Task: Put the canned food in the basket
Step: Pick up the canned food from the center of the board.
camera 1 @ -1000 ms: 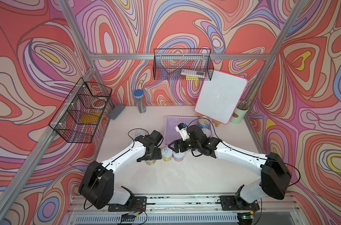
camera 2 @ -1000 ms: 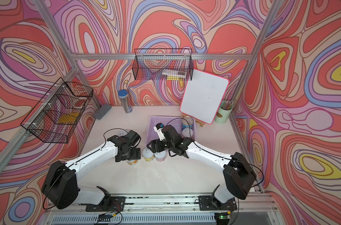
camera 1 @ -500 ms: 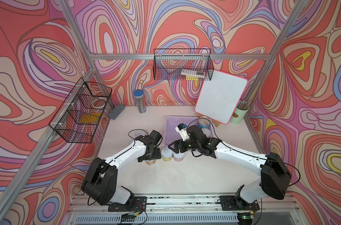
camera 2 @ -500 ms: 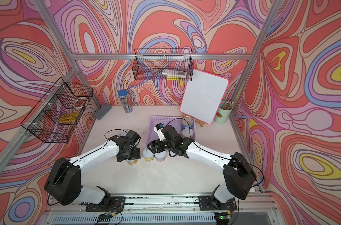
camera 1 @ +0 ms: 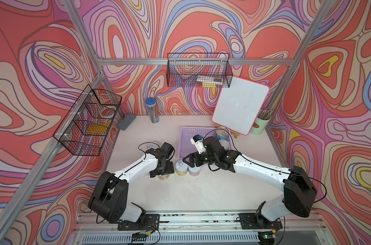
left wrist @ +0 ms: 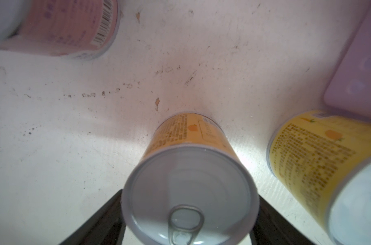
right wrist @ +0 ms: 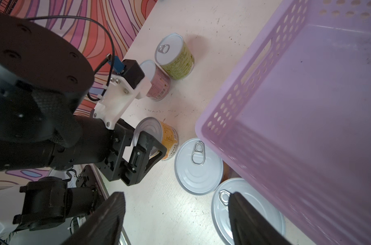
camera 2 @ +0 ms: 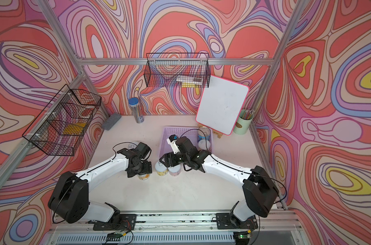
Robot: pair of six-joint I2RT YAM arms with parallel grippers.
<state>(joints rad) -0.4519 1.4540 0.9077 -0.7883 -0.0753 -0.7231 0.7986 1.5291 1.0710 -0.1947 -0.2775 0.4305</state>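
**Left pincer closes on a yellow can**

The left gripper (left wrist: pixel 189 196), wide a second ago, has drawn its jaws in. They now press both sides of the yellow-labelled can (left wrist: pixel 191 169), which stands upright on the table (camera 1: pixel 201 191), near and left of the lavender basket (camera 1: pixel 186 137). The grasp looks made, so the lift should come next.

The right gripper (right wrist: pixel 176 201) hovers empty with its jaws apart, by a pink can (camera 1: pixel 194 171) and a second yellow can (camera 1: pixel 181 168).

The basket holds a blue-labelled can (camera 1: pixel 222 134) in its far right corner, with a white-lidded can (camera 1: pixel 225 144) just nearer.
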